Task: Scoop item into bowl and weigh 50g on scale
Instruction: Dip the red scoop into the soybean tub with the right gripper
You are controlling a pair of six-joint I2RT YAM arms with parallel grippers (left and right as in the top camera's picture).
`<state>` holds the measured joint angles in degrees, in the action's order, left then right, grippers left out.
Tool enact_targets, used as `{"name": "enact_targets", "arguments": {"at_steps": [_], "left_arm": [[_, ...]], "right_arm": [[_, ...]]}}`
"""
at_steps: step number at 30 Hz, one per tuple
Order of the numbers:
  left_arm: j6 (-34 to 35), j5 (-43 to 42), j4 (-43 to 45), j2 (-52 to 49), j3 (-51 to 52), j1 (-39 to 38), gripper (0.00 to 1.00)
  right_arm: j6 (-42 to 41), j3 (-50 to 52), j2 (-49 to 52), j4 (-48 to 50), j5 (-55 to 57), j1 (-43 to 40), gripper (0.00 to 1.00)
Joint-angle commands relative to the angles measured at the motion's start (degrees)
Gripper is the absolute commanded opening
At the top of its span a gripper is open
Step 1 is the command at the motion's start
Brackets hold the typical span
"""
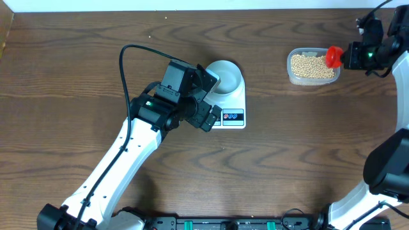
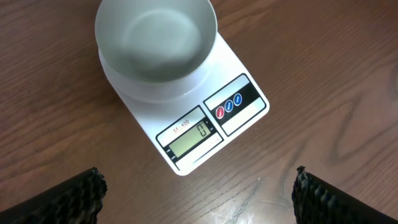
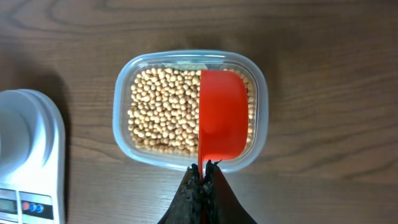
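Note:
The pale bowl (image 1: pixel 225 76) sits empty on the white scale (image 1: pixel 232 107). In the left wrist view the bowl (image 2: pixel 155 46) is on the scale (image 2: pixel 245 74), whose display reads 0. My left gripper (image 2: pixel 199 196) is open and empty, over the left side of the scale. Tan beans (image 1: pixel 312 65) fill a clear tub (image 1: pixel 295 78) at the right. My right gripper (image 3: pixel 204 171) is shut on the handle of a red scoop (image 3: pixel 221 118), held over the beans (image 3: pixel 165 112) in the tub (image 3: pixel 121 118). The scoop (image 1: pixel 333 56) also shows overhead.
The left arm's black cable (image 1: pixel 128 70) loops over the table left of the scale. The table's far edge lies close to the tub. The scale's corner (image 3: pixel 25 155) shows left of the tub in the right wrist view.

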<state>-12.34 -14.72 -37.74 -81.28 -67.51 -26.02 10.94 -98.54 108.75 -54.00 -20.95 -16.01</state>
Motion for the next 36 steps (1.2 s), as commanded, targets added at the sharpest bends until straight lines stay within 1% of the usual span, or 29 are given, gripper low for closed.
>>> {"name": "enact_targets", "arguments": {"at_steps": [1, 22, 29, 36], "left_arm": [[-0.94, -0.26, -0.22, -0.44, 0.0, 0.24, 0.98], [-0.94, -0.26, -0.22, -0.44, 0.0, 0.24, 0.98], [-0.94, -0.26, -0.22, -0.44, 0.0, 0.24, 0.98], [-0.94, -0.26, -0.22, -0.44, 0.0, 0.24, 0.98]], "right_arm": [[2.95, -1.57, 1.79, 0.63, 0.07, 0.07, 0.01], [4.31, -1.4, 7.74, 0.61, -0.44, 0.09, 0.01], [1.11, -1.4, 9.64, 0.63, -2.43, 0.13, 0.01], [0.9, -1.4, 12.28, 0.28, -5.84, 0.13, 0.01]]}}
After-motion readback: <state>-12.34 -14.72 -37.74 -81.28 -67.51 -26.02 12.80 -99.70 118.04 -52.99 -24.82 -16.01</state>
